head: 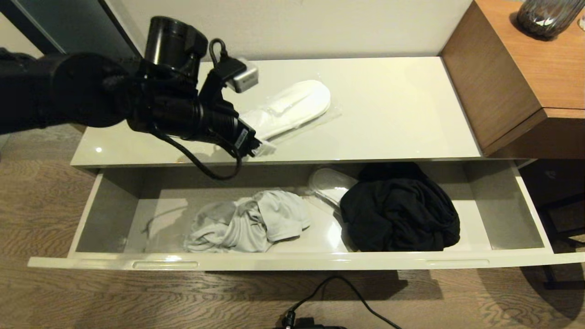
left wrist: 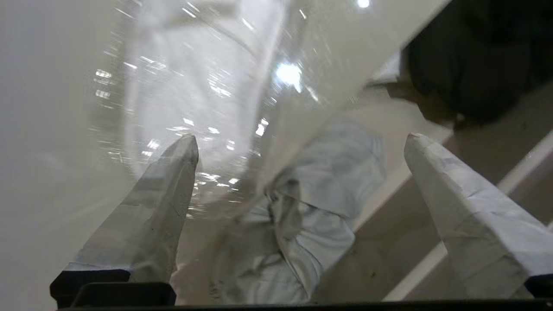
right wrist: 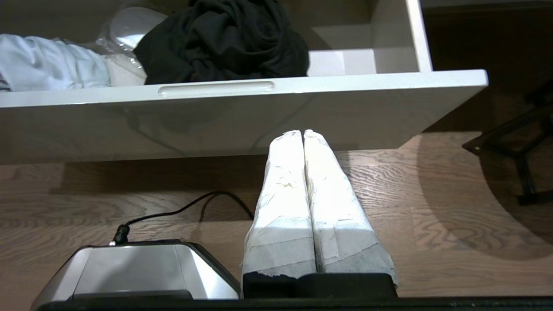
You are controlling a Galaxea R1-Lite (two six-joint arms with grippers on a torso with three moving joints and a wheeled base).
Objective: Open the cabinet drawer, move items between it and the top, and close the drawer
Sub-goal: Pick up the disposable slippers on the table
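Note:
The cabinet drawer (head: 292, 261) stands pulled out. In it lie a light grey garment (head: 249, 221), a black garment (head: 400, 208) and a white slipper (head: 331, 185) partly under the black one. On the top (head: 402, 109) lies a pair of white slippers (head: 288, 107) in a clear plastic sleeve (left wrist: 207, 95). My left gripper (head: 264, 147) hovers open at the top's front edge, at the sleeve's near end, holding nothing; the grey garment (left wrist: 311, 203) shows below between its fingers (left wrist: 160, 207). My right gripper (right wrist: 303, 133) is shut and empty, low before the drawer front (right wrist: 216, 116).
A taller brown wood-grain unit (head: 516, 77) adjoins the top on the right, with a dark glass vessel (head: 546, 16) on it. A black cable (head: 338, 292) runs over the wood floor before the drawer. Dark furniture legs (right wrist: 514, 151) stand right of the drawer.

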